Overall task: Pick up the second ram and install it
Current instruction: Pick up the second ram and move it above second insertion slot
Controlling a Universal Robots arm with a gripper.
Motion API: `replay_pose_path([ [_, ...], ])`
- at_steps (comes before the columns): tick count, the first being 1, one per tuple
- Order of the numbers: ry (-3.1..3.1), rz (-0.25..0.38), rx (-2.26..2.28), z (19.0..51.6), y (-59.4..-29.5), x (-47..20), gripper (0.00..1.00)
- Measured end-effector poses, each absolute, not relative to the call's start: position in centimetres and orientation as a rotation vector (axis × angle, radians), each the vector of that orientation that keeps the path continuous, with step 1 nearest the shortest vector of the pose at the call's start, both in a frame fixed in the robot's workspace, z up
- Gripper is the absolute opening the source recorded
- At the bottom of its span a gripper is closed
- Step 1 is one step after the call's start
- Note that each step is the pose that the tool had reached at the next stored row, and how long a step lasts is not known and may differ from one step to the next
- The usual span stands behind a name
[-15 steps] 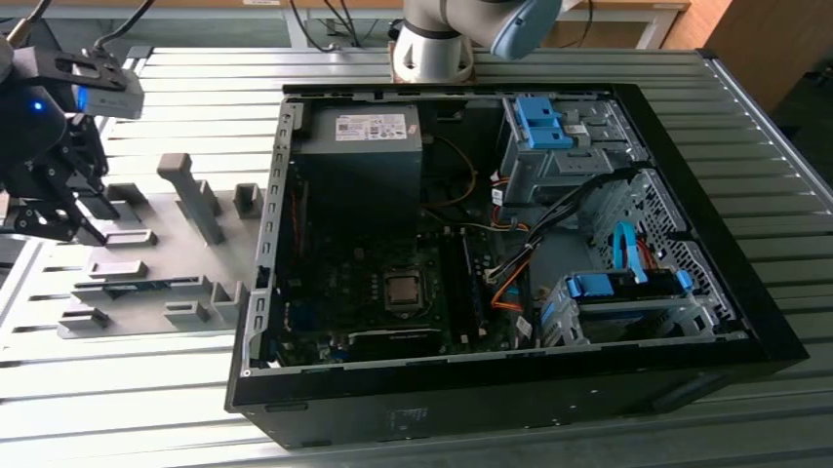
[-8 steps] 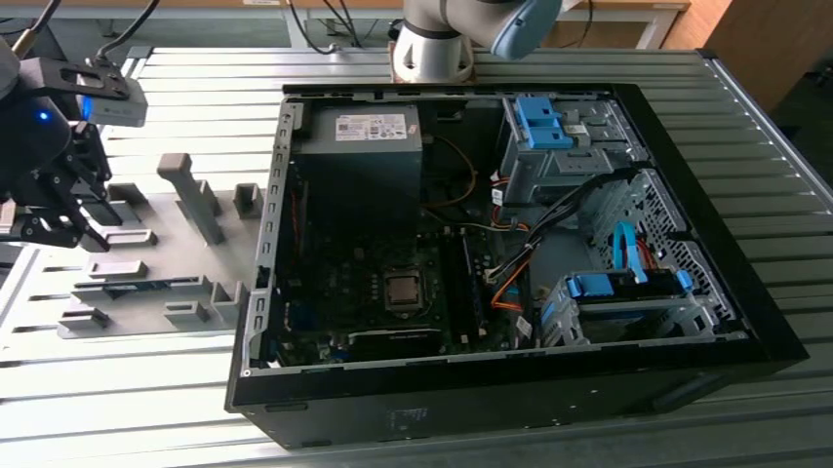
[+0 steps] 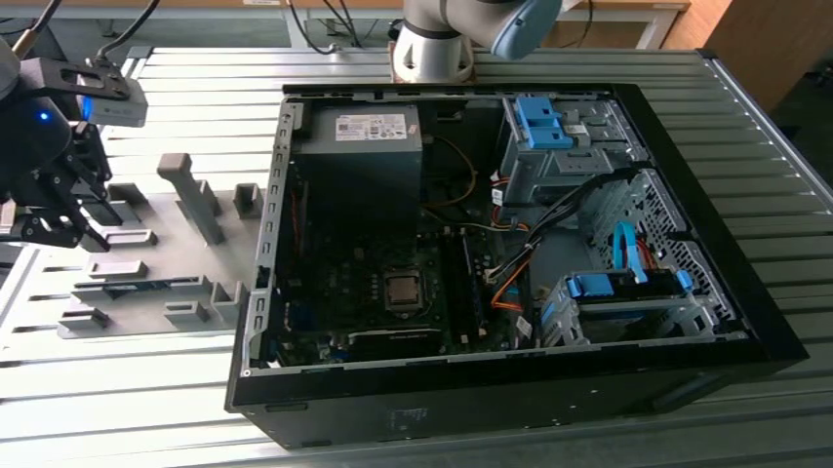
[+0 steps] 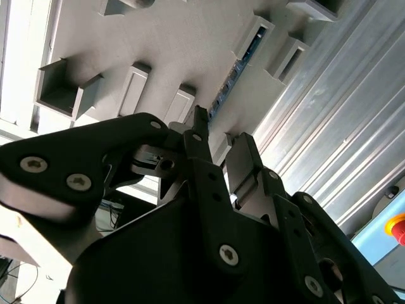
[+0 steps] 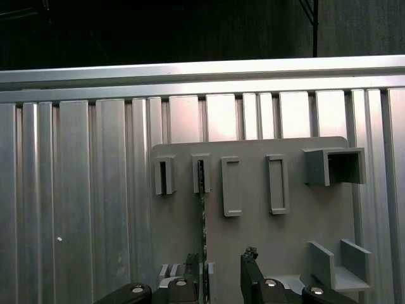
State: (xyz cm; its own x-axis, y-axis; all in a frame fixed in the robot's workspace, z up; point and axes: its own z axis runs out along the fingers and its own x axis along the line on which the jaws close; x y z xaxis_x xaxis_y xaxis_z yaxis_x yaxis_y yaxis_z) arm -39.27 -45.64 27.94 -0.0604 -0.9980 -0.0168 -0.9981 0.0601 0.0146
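Found claw (image 3: 62,232) at the exterior view's left, nine o'clock from case (image 3: 456,414). Hangs fingers-down over grey fixture (image 3: 146,210) on counter (image 3: 131,409). Logged arm base (image 3: 436,49) at twelve o'clock from case. Noted fingers (image 5: 251,278) spread apart, gripping nothing. Spotted ram (image 5: 202,215) standing on edge in a fixture slot, directly beneath claw, lined up with gap between fingers, closer to one of them; cannot tell about contact. Confirmed in second wrist view: ram (image 4: 231,79) below parted claw (image 4: 220,126).
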Motion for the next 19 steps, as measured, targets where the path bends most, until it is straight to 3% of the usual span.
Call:
replay_pose_path([
  [19, 2.256, 0.033, -2.185, 27.08, -45.93, -39.29, 0.39],
])
